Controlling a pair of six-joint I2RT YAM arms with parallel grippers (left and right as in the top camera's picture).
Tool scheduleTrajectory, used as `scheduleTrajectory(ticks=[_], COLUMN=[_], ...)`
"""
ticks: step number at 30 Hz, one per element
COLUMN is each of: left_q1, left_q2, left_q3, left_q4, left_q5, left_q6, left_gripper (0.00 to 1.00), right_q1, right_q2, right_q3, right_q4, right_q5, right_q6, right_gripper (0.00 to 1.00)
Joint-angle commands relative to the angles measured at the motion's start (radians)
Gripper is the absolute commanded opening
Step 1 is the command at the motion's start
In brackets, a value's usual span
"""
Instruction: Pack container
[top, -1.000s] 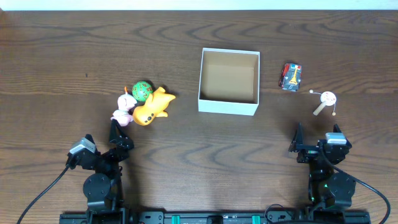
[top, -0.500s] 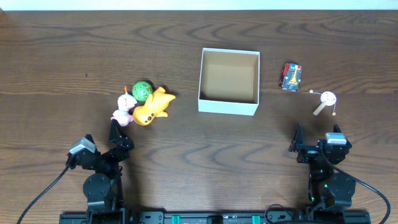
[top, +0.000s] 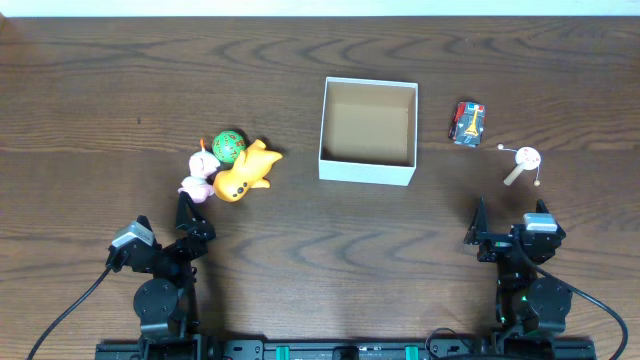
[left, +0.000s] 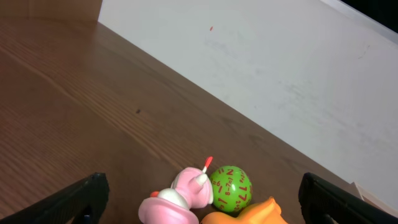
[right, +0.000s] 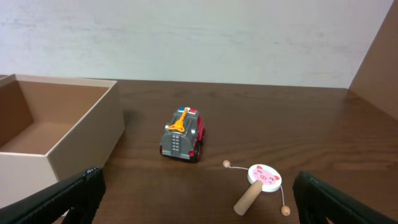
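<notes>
The container (top: 367, 172), a shallow white box with a tan inside, sits empty at the table's middle; its corner shows in the right wrist view (right: 74, 140). Left of it lie a pink toy (top: 199, 173), a green ball with numbers (top: 229, 146) and an orange toy (top: 246, 172), also in the left wrist view: pink toy (left: 177, 200), ball (left: 231, 188), orange toy (left: 252, 214). Right of the box are a red toy truck (top: 467, 122) (right: 183, 135) and a pig-face rattle drum (top: 522, 162) (right: 258, 184). My left gripper (top: 187, 215) (left: 199, 211) and right gripper (top: 482, 228) (right: 194, 205) are open and empty near the front edge.
A white wall runs beyond the table's far edge (left: 261, 74). Bare brown wood table (top: 330, 240) lies between the right gripper and the toys.
</notes>
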Motion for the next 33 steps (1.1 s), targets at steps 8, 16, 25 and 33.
scheduleTrajectory(ticks=[8,16,25,33], left_q1=[-0.004,-0.004,-0.004,-0.004], left_q2=[-0.006,-0.006,-0.006,-0.006], left_q3=[-0.018,-0.018,-0.018,-0.018], left_q4=[-0.041,-0.041,-0.041,-0.041], left_q5=[-0.006,-0.006,-0.006,-0.006], left_q6=[0.008,0.008,0.008,0.008], left_gripper=[0.98,0.98,0.98,0.98], right_q1=[0.021,0.021,0.021,0.021], right_q2=[-0.010,0.015,0.140,0.185], right_q3=[-0.004,-0.004,-0.004,-0.004], right_q4=[-0.001,-0.004,-0.003,-0.003], right_q5=[0.001,0.011,0.011,0.011], right_q6=[-0.008,0.004,0.003,0.003], right_gripper=[0.99,0.99,0.99,0.99])
